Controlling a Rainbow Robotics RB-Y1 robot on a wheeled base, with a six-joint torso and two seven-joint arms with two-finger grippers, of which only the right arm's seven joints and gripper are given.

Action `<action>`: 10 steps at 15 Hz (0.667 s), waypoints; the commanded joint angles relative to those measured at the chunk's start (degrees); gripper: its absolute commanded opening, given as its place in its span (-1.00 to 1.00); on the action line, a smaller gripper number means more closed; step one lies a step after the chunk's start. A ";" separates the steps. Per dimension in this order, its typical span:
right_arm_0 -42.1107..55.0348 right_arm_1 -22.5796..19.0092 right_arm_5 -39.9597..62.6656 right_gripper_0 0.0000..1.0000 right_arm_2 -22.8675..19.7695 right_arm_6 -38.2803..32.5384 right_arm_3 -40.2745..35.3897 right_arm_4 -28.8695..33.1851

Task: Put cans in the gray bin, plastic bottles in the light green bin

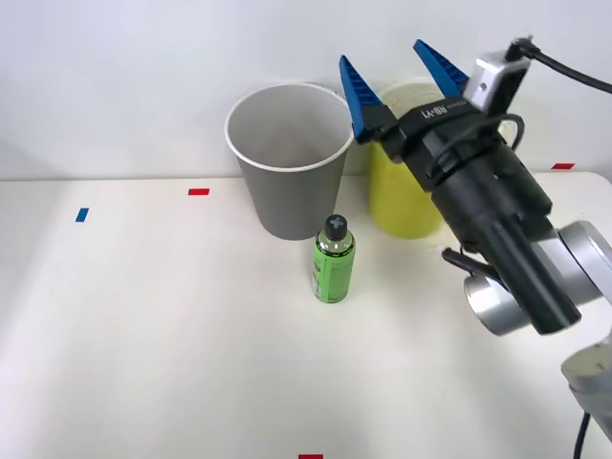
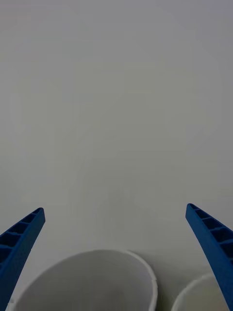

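The gray bin (image 1: 290, 163) stands at the back of the table, with the light green bin (image 1: 406, 196) to its right, partly behind my arm. A plastic bottle (image 1: 333, 259) with a green label and black cap stands upright just in front of the gray bin. My right gripper (image 1: 384, 53) is raised above and between the two bins, open, with nothing between its blue fingers. In the right wrist view the gripper (image 2: 115, 214) frames the gray bin's rim (image 2: 97, 262) and a bit of the light green bin's rim (image 2: 194, 286). No cans are in view.
Small red tape marks (image 1: 198, 191) and a blue one (image 1: 81, 214) lie on the white table (image 1: 143, 335). A plain white wall is behind the bins. My arm's black and silver wrist (image 1: 507, 258) hangs over the table's right side.
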 commanded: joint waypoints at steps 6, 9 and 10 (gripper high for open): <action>32.37 1.01 -0.10 1.00 -8.32 -0.12 -15.16 2.60; 38.26 3.30 -0.01 1.00 -10.08 -0.39 -15.16 2.34; 39.49 3.56 -0.01 1.00 -10.17 -0.47 -15.16 2.25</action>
